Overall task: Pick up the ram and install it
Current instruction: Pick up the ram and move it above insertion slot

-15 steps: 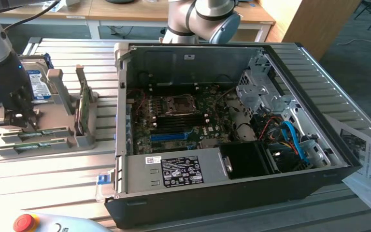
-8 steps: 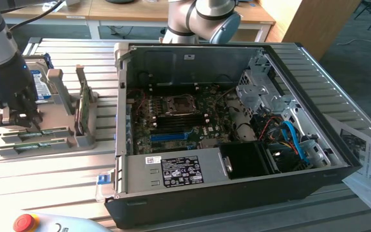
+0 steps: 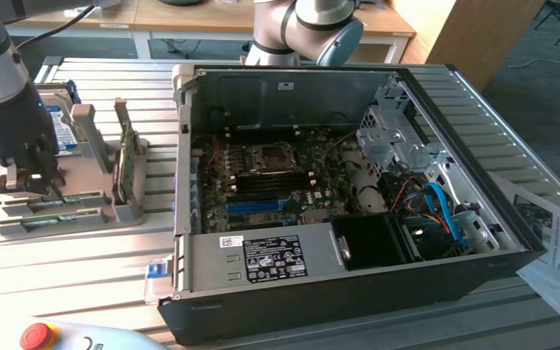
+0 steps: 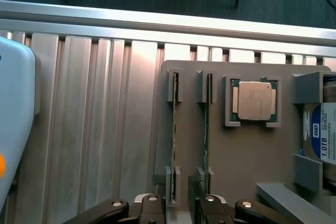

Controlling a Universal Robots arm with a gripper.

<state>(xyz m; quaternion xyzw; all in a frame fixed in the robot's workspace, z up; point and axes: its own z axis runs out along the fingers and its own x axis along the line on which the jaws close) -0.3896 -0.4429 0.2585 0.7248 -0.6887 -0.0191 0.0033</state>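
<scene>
Wrist view: my gripper (image 4: 181,209) has its fingers apart, with one end of the ram (image 4: 175,129) between them. The ram stands on its thin edge in the grey holder (image 4: 252,150). It looks light, stiff and breakable; the flat sides seem best to pinch.

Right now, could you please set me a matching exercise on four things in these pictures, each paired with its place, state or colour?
Things:
1. ram
2. processor
3. hard drive
4. computer case

Descriptions:
A. side open, insides showing
B. lying flat in a square recess of the grey holder
C. standing on edge in a narrow slot
D. bears a blue label

Pairs: 1-C, 2-B, 3-D, 4-A
</scene>
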